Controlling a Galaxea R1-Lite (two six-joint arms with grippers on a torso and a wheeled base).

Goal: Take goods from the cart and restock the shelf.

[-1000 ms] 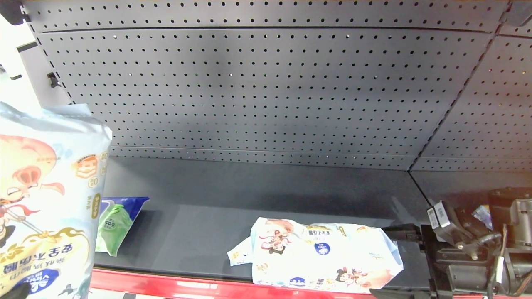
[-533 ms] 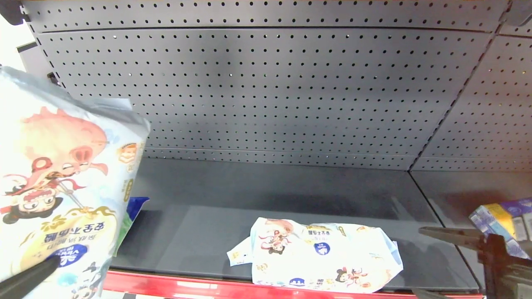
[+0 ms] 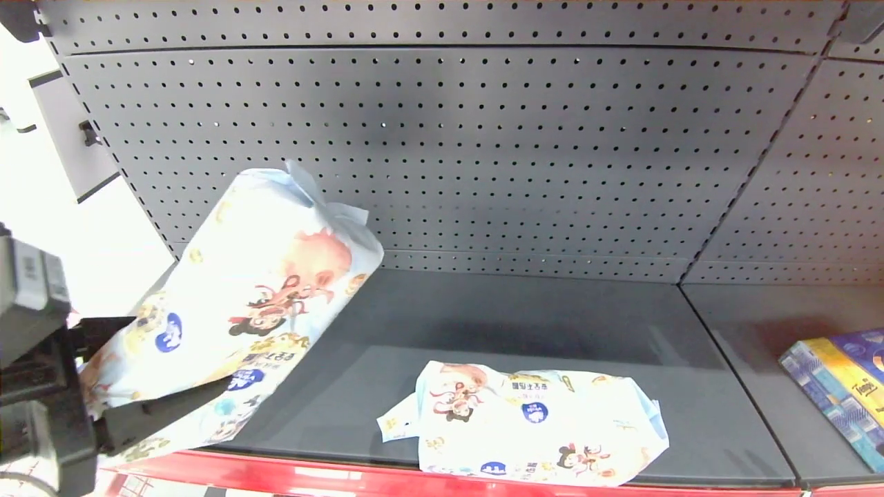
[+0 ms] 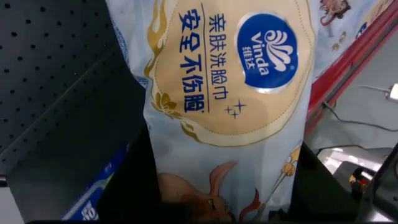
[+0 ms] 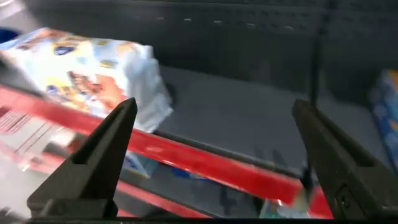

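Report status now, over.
Left gripper shut on held pack, tilted over shelf, left end. Right gripper open, empty. Second pack lying flat at shelf front.

Cannot see the lower end of the tissue pack [image 3: 262, 290], covered by the left claw [image 3: 176, 359] clamped on it. Cut off at 2 opposite edges in the left wrist view as well. Can glimpse just 1 blue sliver of a packet [image 4: 99, 186] behind it on the shelf [image 3: 518, 324]; cannot tell what kind. Sliced by the head view's right edge: coloured boxes [image 3: 839, 390]. Blurred in the right wrist view: the lying pack [image 5: 87, 68], drawings indistinct.
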